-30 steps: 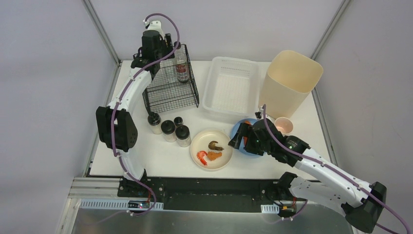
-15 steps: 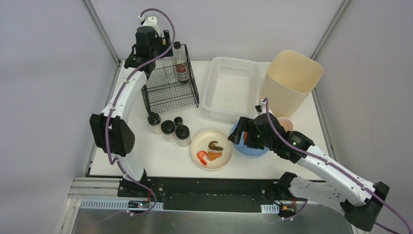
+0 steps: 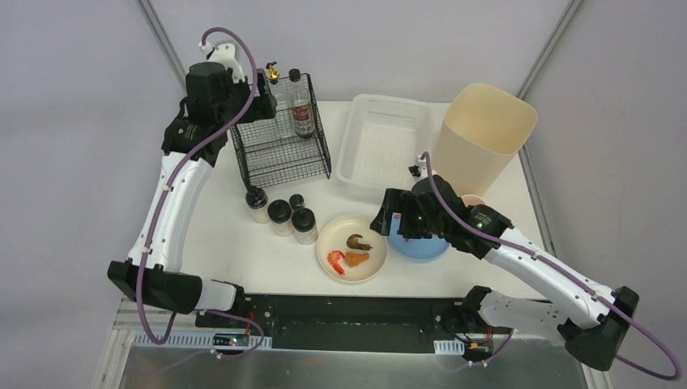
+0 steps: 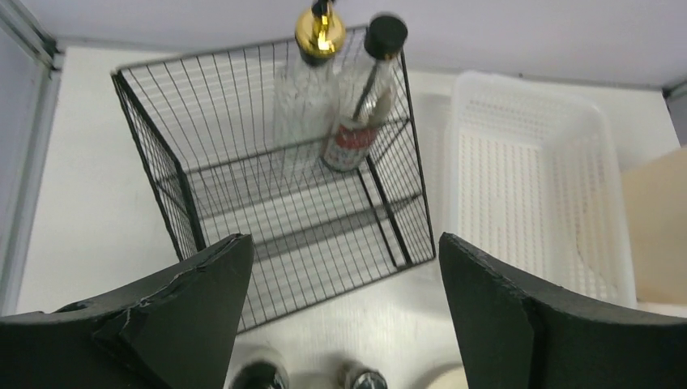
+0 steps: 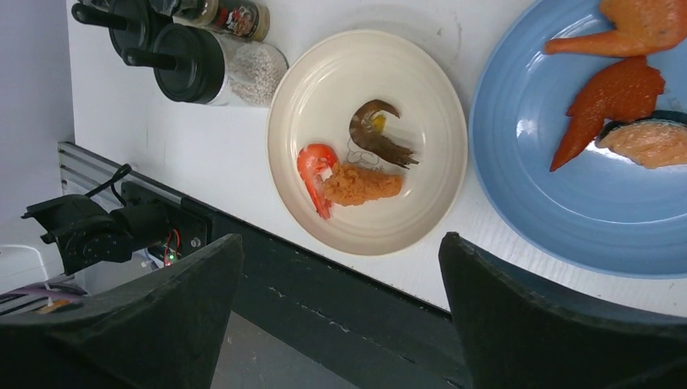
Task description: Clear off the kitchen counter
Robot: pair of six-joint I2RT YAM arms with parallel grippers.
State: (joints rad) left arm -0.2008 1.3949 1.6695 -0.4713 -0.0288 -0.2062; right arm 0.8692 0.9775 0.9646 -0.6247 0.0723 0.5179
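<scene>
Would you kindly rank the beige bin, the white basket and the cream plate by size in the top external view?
1-2. beige bin, white basket: about alike; the tall bin rises nearer the camera.
3. cream plate.

Open kitchen counter [image 3: 235, 243] left of the shakers [image 3: 281, 217], far edge blocked by wire rack [image 3: 283, 150], white basket [image 3: 381, 146], tall bin [image 3: 484, 138]

**Top external:** high behind the arm bases, overlooking the whole kitchen counter [image 3: 259, 251]. **Left wrist:** above the wire rack [image 4: 283, 203]. **Right wrist:** close over the cream plate [image 5: 381, 219]. Both appear in the top external view.
</scene>
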